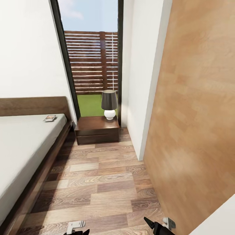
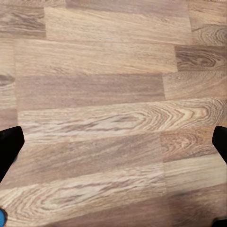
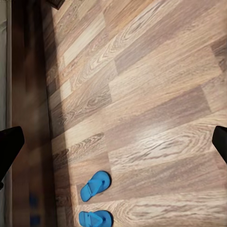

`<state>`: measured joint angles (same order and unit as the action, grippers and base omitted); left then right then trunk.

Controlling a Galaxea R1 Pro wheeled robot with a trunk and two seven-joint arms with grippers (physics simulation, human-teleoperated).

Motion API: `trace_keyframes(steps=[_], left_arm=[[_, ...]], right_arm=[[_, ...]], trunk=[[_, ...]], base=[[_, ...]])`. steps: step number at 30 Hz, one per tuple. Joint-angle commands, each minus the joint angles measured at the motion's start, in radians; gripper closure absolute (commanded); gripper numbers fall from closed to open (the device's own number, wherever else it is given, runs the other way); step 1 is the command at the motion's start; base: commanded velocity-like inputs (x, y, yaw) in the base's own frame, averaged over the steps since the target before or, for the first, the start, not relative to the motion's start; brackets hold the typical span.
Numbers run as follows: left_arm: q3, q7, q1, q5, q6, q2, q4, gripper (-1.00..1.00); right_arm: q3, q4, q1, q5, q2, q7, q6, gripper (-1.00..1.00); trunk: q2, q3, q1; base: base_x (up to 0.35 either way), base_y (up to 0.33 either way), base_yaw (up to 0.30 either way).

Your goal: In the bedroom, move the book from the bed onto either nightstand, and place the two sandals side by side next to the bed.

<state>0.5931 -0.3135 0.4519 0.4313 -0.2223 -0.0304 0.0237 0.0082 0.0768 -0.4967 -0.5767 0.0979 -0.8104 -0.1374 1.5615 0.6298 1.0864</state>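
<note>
A white-walled bedroom with a brown wood-plank floor [image 1: 98,182] runs ahead in the head view toward a tall dark-framed window [image 1: 93,62] that looks out on green lawn and a slatted brown fence. At the left stands the large low bed [image 1: 23,147], with a dark brown wooden frame and headboard and a plain pale grey-white mattress. The small thin paperback book [image 1: 50,118] lies flat on the mattress near the headboard, close to the edge that faces the aisle. Just beyond the corner of the bed, under the window, sits a low square dark reddish-brown nightstand [image 1: 97,130] with two drawers. On its top stands a table lamp [image 1: 109,104] with a round white base and a dark grey shade. A broad light-wood panel [image 1: 195,114] rises along the right side of the aisle.

At the bottom edge of the head view, parts of both arms show. The left gripper [image 2: 113,142] hangs over bare floor planks with its dark fingers wide apart and nothing between them. The right gripper [image 3: 113,142] is likewise spread wide and holds nothing. In the right wrist view, two flat bright-blue sandals [image 3: 95,185] lie on the floor next to each other, close beside the dark wooden side of the bed frame. Neither gripper touches them.
</note>
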Motion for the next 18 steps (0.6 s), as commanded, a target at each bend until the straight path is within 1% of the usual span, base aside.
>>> trace_keyframes(steps=[1, 9, 15, 18], left_arm=[[0.009, -0.003, 0.001, 0.009, -0.003, 0.0, -0.001, -1.0], [0.01, -0.003, 0.001, 0.009, -0.003, 0.0, -0.001, -1.0], [0.01, -0.002, 0.001, 0.009, -0.004, 0.0, -0.001, -1.0], [0.01, -0.002, 0.001, 0.009, -0.003, 0.0, -0.001, -1.0]], right_arm=[[0.001, 0.005, -0.002, 0.0, 0.0, -0.004, -0.008, -1.0], [0.003, 0.005, -0.002, 0.001, -0.001, -0.004, -0.008, -1.0], [0.003, 0.005, -0.002, 0.001, -0.001, -0.004, -0.008, -1.0], [0.004, 0.005, -0.002, 0.001, -0.001, -0.004, -0.008, -1.0]], trunk=[[0.0, 0.001, 0.0], [0.0, 0.001, 0.0], [0.0, 0.001, 0.0], [0.0, 0.001, 0.0]], base=[[0.006, -0.006, 0.0], [0.012, -0.002, 0.0], [0.202, 0.0, 0.0], [0.109, 0.0, 0.0]])
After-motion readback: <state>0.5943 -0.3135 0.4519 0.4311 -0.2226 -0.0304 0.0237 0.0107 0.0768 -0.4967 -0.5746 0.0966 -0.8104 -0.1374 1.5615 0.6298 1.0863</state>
